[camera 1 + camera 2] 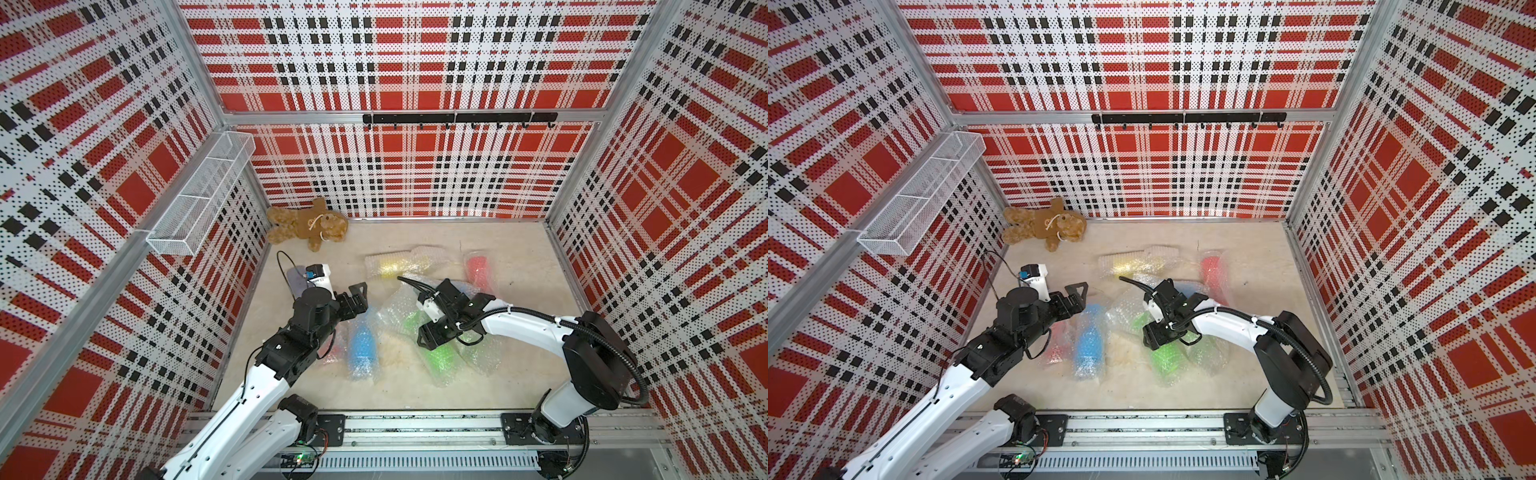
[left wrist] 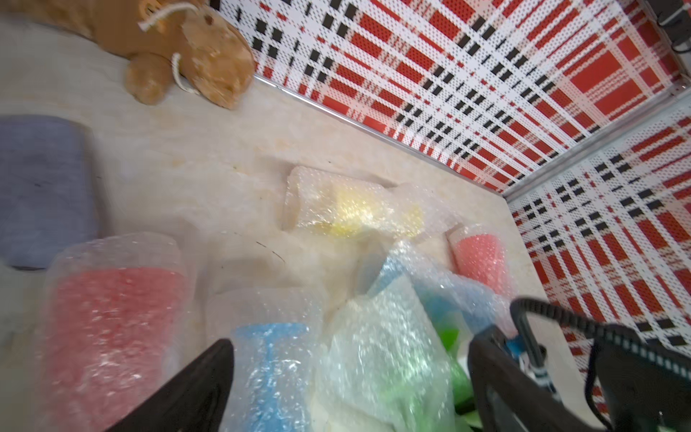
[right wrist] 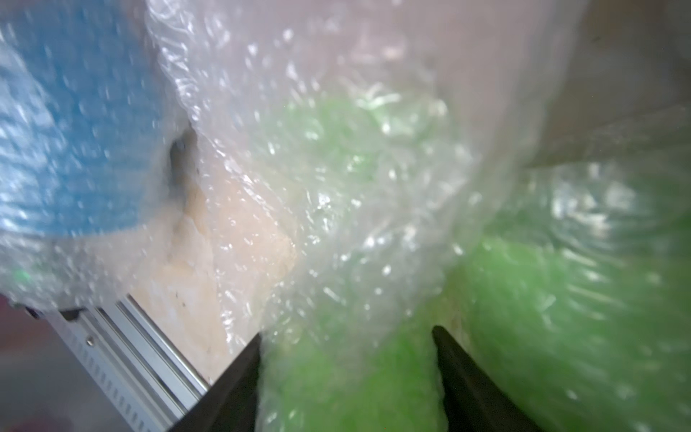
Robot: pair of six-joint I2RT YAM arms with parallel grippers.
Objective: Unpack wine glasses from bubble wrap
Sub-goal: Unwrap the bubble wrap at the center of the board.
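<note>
Grasp step, right arm: the right gripper (image 3: 347,333) sits low over a green wine glass (image 3: 347,385) lying on its side in bubble wrap (image 3: 336,232). Jaws are part spread, one on either side of the bundle. Wrap brushes the fingers, but the wrist view is blurred and I cannot tell if they bite.

To do it well, pinch wrap plus goblet body, not loose film alone, or the sheet likely slips off empty. Probably lift it clear of its neighbours before peeling.

The left gripper (image 1: 356,298) hovers spread wide and empty above the blue wine glass (image 1: 362,345), well placed to catch a free wrap edge.

Crowding is the main obstacle:
- More green (image 3: 579,299) shows right against the target, likely the second green glass.
- Crumpled wrap overlaps both.
- A red wine glass (image 2: 112,318) lies just beside the blue one, under the left arm.

A second blue wine glass (image 2: 430,295), the yellow wine glass (image 1: 392,266) and the far red wine glass (image 1: 478,270) lie farther back. Every glass in view is wrapped.

The teddy bear (image 1: 307,226) in the back corner and the grey case (image 2: 41,187) near the left arm are well apart from the grasp and not in the way.
</note>
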